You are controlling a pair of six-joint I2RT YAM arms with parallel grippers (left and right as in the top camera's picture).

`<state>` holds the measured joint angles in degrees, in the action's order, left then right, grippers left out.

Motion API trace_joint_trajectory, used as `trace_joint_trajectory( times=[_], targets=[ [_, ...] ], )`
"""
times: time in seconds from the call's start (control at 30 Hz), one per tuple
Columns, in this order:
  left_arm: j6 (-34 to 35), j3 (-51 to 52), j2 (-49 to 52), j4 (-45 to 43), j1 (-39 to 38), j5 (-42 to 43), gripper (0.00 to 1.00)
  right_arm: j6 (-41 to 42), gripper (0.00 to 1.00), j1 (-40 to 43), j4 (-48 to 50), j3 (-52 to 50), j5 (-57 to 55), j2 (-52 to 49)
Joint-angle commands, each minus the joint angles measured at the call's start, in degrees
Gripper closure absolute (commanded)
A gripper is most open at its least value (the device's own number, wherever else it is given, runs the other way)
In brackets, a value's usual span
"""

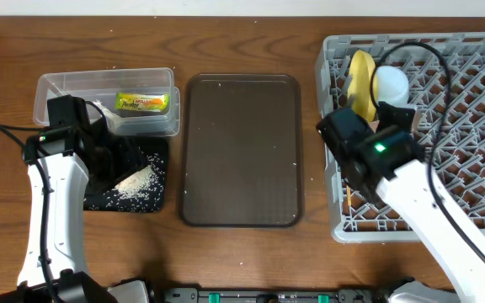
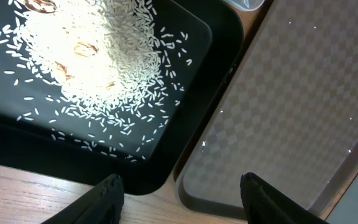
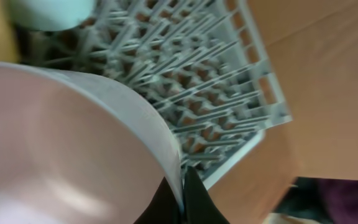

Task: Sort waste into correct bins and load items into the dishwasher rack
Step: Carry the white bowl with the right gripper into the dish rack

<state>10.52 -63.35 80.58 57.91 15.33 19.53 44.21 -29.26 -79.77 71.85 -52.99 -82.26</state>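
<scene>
My right gripper (image 3: 182, 186) is shut on the rim of the white bowl (image 3: 61, 143) and holds it over the grey dishwasher rack (image 3: 229, 68). In the overhead view the bowl (image 1: 391, 84) is next to the upright yellow plate (image 1: 361, 84) in the rack (image 1: 461, 160). A pale blue dish (image 3: 48, 12) shows behind the bowl. My left gripper (image 2: 182, 196) is open and empty above the corner of the black tray (image 2: 185, 124), which holds a heap of rice crumbs (image 2: 98, 56). The yellow-green wrapper (image 1: 141, 103) lies in the clear tub (image 1: 57, 84).
The large brown serving tray (image 1: 241, 151) lies between the black tray (image 1: 99, 200) and the rack; its corner (image 2: 278, 124) is under my left gripper's right finger. Bare wooden table runs along the front edge.
</scene>
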Motion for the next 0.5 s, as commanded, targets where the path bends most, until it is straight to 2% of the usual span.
trace_joint_trajectory(
  times=[0.0,0.47],
  targets=[
    [-0.09,-0.24,-0.11,0.13,0.24,-0.11,0.37,2.43,0.99,0.59,-1.44,0.46,-9.38,-2.89],
    [-0.09,-0.24,-0.11,0.13,0.24,-0.11,0.37,2.45,0.99,0.83,-5.55,0.09,-11.5,-9.97]
  ],
)
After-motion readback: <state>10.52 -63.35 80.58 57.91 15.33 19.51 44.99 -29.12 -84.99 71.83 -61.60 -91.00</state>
